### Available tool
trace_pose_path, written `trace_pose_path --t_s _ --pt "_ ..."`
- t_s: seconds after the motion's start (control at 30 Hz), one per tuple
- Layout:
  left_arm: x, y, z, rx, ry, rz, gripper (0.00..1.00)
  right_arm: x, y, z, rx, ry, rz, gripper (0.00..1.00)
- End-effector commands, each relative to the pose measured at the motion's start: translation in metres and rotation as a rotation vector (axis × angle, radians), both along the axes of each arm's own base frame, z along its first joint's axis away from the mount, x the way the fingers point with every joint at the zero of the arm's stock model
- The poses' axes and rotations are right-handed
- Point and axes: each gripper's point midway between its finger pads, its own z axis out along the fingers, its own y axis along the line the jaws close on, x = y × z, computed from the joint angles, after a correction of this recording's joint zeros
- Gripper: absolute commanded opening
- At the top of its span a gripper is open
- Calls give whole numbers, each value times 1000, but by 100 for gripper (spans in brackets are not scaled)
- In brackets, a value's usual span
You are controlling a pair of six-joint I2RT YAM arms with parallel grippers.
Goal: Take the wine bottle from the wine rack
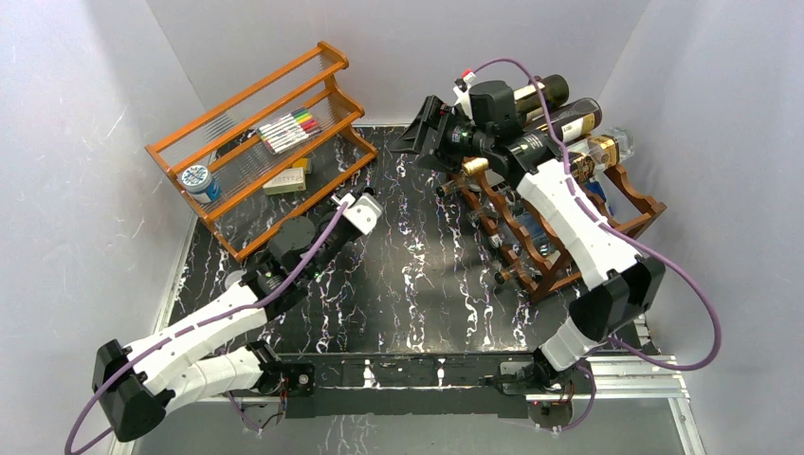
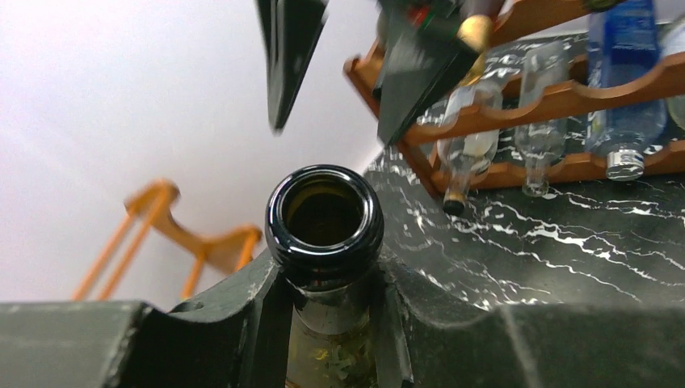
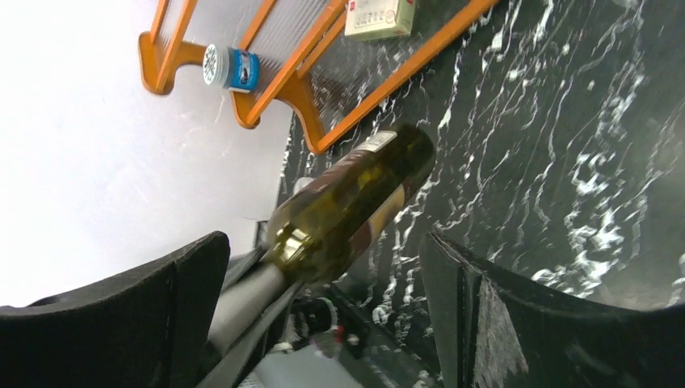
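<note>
Lower centre, left wrist view: left claw (image 2: 327, 283) clenched on the neck of the olive-green glass wine bottle (image 2: 325, 214), already off the reddish-brown scalloped wooden wine rack (image 2: 557, 97); right claw (image 3: 323, 242) released. Setting it down probably remains.

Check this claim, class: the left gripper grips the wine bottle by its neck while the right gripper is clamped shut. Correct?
No. The left gripper does grip the wine bottle by its neck, but the right gripper is wide open, holding nothing, as the right wrist view shows.
</note>
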Motion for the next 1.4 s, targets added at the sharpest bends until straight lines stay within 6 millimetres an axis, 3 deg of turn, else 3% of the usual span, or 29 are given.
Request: trace_pose_path --t_s 0.0,0.17,0.3,0.47,0.63,0.9,1.3,1.33,1.37 --pt "24 20 35 -242 85 163 0 -23 -25 91 -19 -474 102 98" --pt "80 38 29 -373 302 207 0 -38 -68 123 -116 -699 -12 98" --pt "125 50 34 -442 343 253 0 -55 -107 139 -173 -804 -137 98" --pt "182 50 20 -477 423 289 0 -66 -145 137 -281 -832 -249 98" --pt "219 48 11 -488 428 307 0 -73 -161 136 -344 -851 -277 98" --pt "247 47 5 -458 359 324 0 -77 -178 126 -424 -858 -302 98" --pt "251 47 -15 -410 355 329 0 -75 -181 116 -452 -846 -304 98" --pt "251 50 -18 -412 365 350 2 -75 -181 116 -452 -845 -304 98" --pt "251 53 -21 -416 376 367 15 -76 -181 115 -453 -844 -304 98"
